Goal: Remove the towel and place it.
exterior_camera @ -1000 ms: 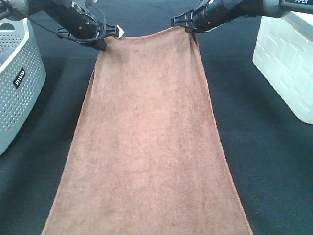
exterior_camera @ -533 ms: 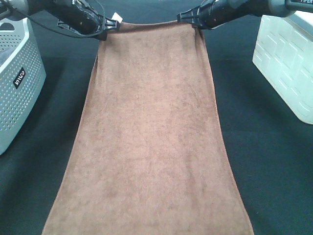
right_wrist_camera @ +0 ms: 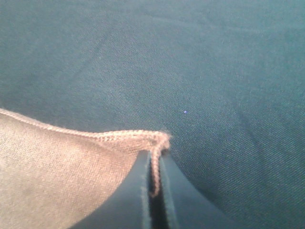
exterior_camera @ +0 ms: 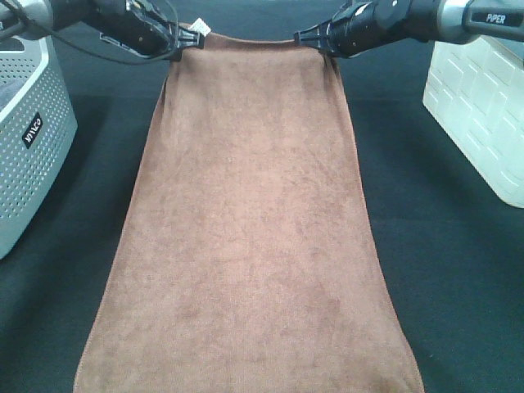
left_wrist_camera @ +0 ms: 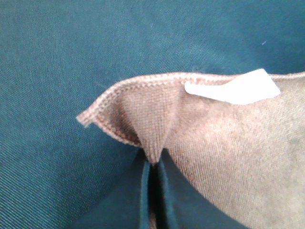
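Note:
The reddish-brown towel (exterior_camera: 250, 221) hangs stretched between my two grippers and runs down to the near edge of the exterior high view. My left gripper (exterior_camera: 187, 38) is shut on its far left corner, beside the small white tag (exterior_camera: 199, 28). On the far right corner my right gripper (exterior_camera: 307, 36) is shut too. The left wrist view shows the pinched corner (left_wrist_camera: 143, 124) of the towel, the tag (left_wrist_camera: 233, 88) and my gripper (left_wrist_camera: 152, 164). In the right wrist view the stitched corner (right_wrist_camera: 152, 140) of the towel sits between the closed fingertips of my gripper (right_wrist_camera: 153, 162).
A grey perforated basket (exterior_camera: 29, 139) stands at the left edge. A white bin (exterior_camera: 479, 106) sits at the right. The black table cloth (exterior_camera: 442, 262) shows on both sides of the towel.
The left gripper has carried the towel's far left corner further back and up, pulling the far edge straighter and drawing the towel away from the near side.

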Controlling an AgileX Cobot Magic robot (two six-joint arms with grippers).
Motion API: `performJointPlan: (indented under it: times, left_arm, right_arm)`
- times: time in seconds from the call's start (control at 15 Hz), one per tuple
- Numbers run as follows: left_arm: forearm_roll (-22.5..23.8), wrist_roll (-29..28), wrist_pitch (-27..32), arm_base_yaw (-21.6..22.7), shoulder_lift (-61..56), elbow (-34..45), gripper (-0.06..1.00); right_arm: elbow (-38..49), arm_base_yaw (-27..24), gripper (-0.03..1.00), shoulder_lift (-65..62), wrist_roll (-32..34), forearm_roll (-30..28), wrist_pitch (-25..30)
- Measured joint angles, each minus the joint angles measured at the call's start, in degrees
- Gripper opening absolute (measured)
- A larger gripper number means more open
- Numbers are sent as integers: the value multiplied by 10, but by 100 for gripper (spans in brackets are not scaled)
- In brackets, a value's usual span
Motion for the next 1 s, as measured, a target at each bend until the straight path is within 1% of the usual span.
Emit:
performJointPlan:
  times: [0.13,0.33,0.67,1.0]
  left_arm:
    - [0,0,-7,-2,17,0,0]
    - [-6,0,-43,-5,46,0,1]
    - [-11,0,-64,-5,77,0,1]
    - [-11,0,-120,-5,97,0,2]
  right_arm:
    - [-5,0,0,17,-1,0,-2]
    - [-18,0,0,42,-1,0,-6]
    - [-61,-1,0,86,-1,15,-2]
    - [-74,-5,0,117,-1,25,-1]
